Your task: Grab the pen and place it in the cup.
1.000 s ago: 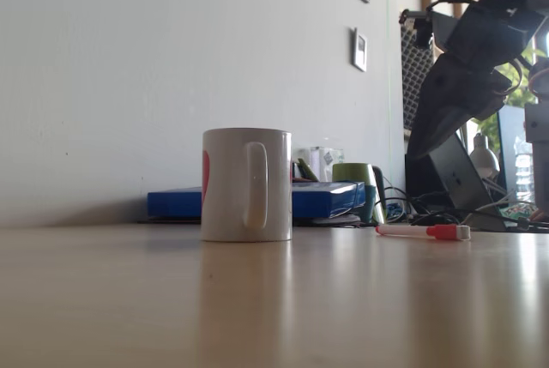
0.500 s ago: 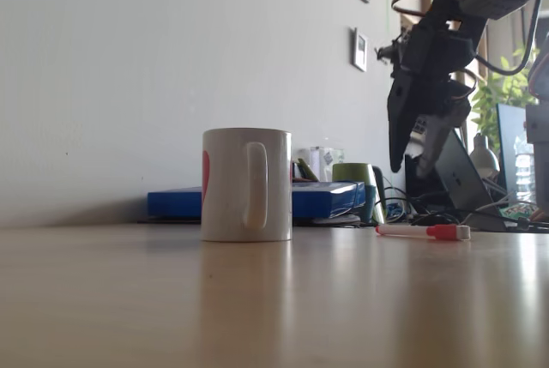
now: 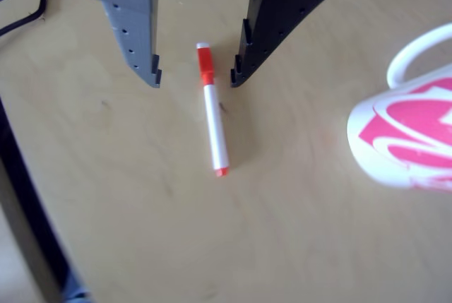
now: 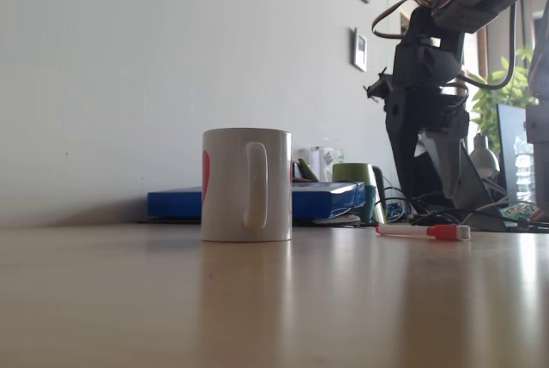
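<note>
While the open claw (image 3: pixel 194 77) hovers above the pen (image 3: pixel 214 116), the cup (image 3: pixel 413 133) stands apart.

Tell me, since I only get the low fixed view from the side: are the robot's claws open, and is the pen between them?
Observer: Open, yes, but the pen is still below them. In the other view the gripper is open, with one fingertip above each side of the marker pen, and neither touches it.
Operator: Which end of the pen is it above?
Observer: The red-orange cap end. The white body and small red plug stretch away from the fingers, toward the bottom of that picture.
Operator: What's that bit of pink on the mug?
Observer: It's a pink swirl graphic on the white mug, which is to the right of the pen there.
</note>
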`<state>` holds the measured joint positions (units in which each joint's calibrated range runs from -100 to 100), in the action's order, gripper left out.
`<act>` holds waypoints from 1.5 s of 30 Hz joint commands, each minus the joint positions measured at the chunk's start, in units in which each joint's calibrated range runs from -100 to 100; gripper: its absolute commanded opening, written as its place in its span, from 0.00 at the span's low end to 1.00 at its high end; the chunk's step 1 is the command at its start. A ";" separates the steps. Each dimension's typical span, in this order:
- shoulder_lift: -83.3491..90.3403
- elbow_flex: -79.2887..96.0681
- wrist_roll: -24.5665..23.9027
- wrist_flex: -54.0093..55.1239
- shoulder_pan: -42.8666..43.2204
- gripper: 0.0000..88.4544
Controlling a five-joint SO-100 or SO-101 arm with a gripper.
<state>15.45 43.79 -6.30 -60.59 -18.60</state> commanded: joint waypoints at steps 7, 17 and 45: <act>-0.27 -1.38 -0.21 2.31 1.87 0.28; -8.23 -0.74 -0.21 6.79 2.95 0.28; -15.04 -3.10 -0.16 9.88 -0.05 0.24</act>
<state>0.46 42.55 -6.35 -51.27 -18.15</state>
